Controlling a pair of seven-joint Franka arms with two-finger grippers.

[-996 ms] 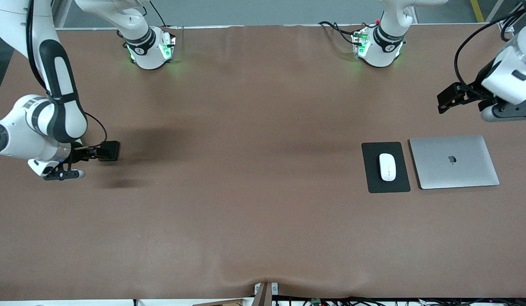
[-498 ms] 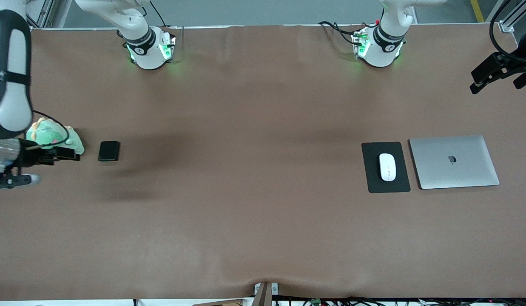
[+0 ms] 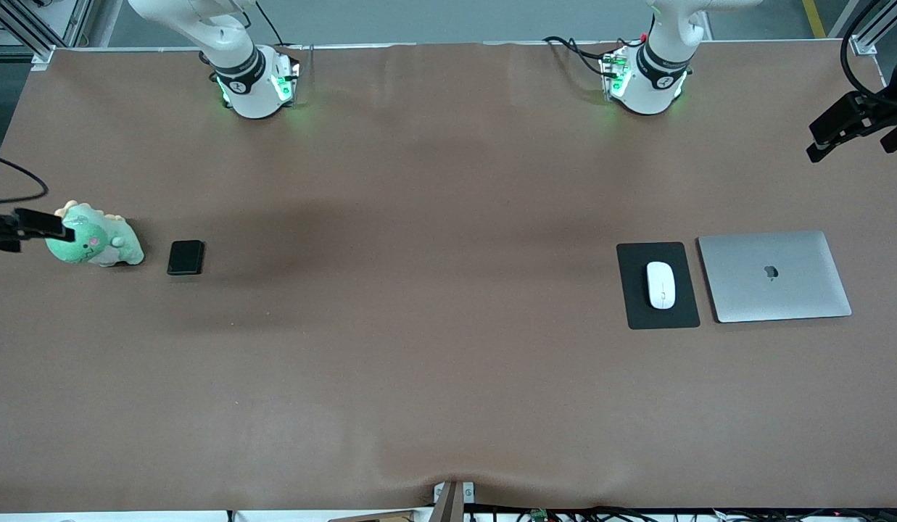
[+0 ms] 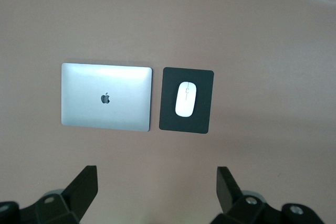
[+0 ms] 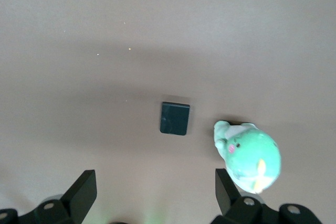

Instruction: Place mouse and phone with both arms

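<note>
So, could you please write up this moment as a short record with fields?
mouse: mouse lies on the black mat, beside the laptop
phone: phone lies flat on the table, beside the green plush toy
left pincer: left pincer open, empty, over the table's edge at the left arm's end
right pincer: right pincer open, empty, over the plush toy

Evenly and softly lit from above, with broad blurred shadows lying across the brown table (image 3: 433, 348) near the phone (image 3: 185, 257) and toward the mouse pad (image 3: 657, 285). Green glow spilling from the arm bases (image 3: 256, 87) onto the cloth, a pale sheen on the laptop (image 4: 106, 97) lid, a bright gloss on the mouse (image 4: 185, 98). Slightly soft and washed out in both wrist views, the plush toy (image 5: 248, 157) faintly blurred.
</note>
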